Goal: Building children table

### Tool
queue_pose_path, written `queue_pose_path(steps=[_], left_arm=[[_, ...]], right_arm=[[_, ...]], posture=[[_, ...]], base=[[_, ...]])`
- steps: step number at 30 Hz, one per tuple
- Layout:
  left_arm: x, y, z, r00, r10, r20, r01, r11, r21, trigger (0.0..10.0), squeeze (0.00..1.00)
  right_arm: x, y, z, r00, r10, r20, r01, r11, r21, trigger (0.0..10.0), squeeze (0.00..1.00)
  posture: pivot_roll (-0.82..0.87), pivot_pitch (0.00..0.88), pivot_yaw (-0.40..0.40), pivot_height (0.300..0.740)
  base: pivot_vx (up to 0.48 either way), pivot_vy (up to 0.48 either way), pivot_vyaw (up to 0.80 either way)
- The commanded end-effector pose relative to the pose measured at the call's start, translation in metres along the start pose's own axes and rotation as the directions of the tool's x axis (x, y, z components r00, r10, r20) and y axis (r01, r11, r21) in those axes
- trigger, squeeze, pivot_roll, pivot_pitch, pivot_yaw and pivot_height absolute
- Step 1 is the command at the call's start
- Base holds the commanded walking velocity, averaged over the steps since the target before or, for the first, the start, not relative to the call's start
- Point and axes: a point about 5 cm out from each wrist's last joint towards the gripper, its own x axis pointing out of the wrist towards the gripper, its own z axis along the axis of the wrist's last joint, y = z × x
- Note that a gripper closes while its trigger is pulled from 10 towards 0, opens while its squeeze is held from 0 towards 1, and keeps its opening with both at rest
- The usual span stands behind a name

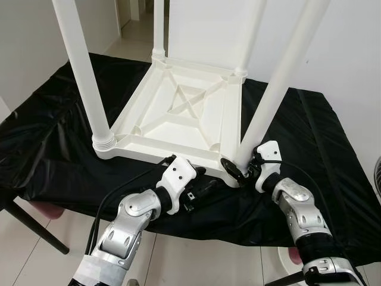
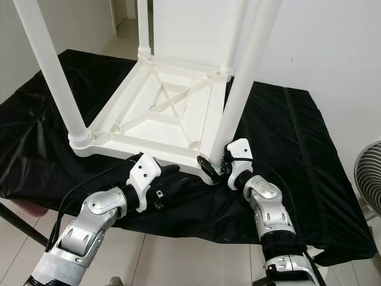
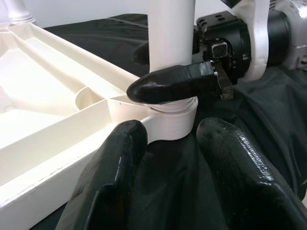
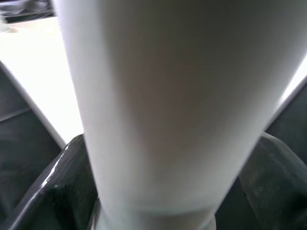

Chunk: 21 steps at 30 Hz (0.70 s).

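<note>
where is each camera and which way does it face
Left eye: on the head, looking down at the upturned table on the black cloth; both arms show.
Right eye: same scene, shifted sideways.
Left wrist: along the open left gripper toward the near-right leg, with the right gripper around its base.
Right wrist: up against that leg, a finger either side.
All views share that leg.

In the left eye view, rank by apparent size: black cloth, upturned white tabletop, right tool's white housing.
1. black cloth
2. upturned white tabletop
3. right tool's white housing, clearly smallest despite sitting nearer the camera
</note>
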Motion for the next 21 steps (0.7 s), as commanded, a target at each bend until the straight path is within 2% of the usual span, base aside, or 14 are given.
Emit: queue_pose_path(steps=[1, 5, 6, 7, 8, 9, 21], left_arm=[[0.001, 0.001, 0.001, 1.0, 0.024, -0.001, -0.024, 1.0, -0.003, 10.0, 0.0], [0.001, 0.001, 0.001, 1.0, 0.025, -0.004, -0.025, 1.0, -0.002, 10.0, 0.0], [0.001, 0.001, 0.001, 1.0, 0.027, -0.004, -0.027, 1.0, -0.001, 10.0, 0.0], [0.0, 0.002, 0.001, 1.0, 0.028, -0.004, -0.028, 1.0, -0.001, 10.0, 0.0], [0.0, 0.002, 0.001, 1.0, 0.029, -0.004, -0.029, 1.0, -0.002, 10.0, 0.0], [0.0, 0.002, 0.002, 0.999, 0.032, -0.004, -0.032, 1.0, -0.001, 10.0, 0.0], [0.001, 0.002, 0.002, 0.999, 0.032, -0.001, -0.032, 0.999, 0.0, 10.0, 0.0]], right_arm=[[0.003, 0.0, 0.001, 0.999, 0.043, -0.004, -0.043, 0.999, -0.017, 10.0, 0.0], [0.01, -0.003, 0.003, 0.996, 0.091, -0.016, -0.092, 0.994, -0.052, 10.0, 0.0], [0.012, -0.004, 0.005, 0.994, 0.105, -0.016, -0.106, 0.993, -0.057, 4.7, 0.0], [0.014, -0.005, 0.005, 0.993, 0.116, -0.015, -0.117, 0.991, -0.059, 4.7, 0.0], [0.015, -0.005, 0.006, 0.992, 0.122, -0.017, -0.123, 0.99, -0.064, 3.7, 0.0], [0.016, -0.004, 0.005, 0.988, 0.149, -0.03, -0.151, 0.986, -0.072, 0.0, 0.0], [0.012, -0.006, -0.003, 0.982, 0.183, -0.042, -0.185, 0.981, -0.054, 0.0, 0.0]], posture=[[0.12, 0.042, -0.049, 0.74], [0.12, 0.043, -0.049, 0.74], [0.13, 0.042, -0.051, 0.74], [0.13, 0.042, -0.051, 0.74], [0.13, 0.042, -0.051, 0.74], [0.13, 0.039, -0.052, 0.74], [0.13, 0.036, -0.051, 0.74]], base=[[0.0, 0.0, 0.0], [0.0, 0.0, 0.0], [0.0, 0.0, 0.0], [0.0, 0.0, 0.0], [0.0, 0.0, 0.0], [0.0, 0.0, 0.0], [0.0, 0.0, 0.0]])
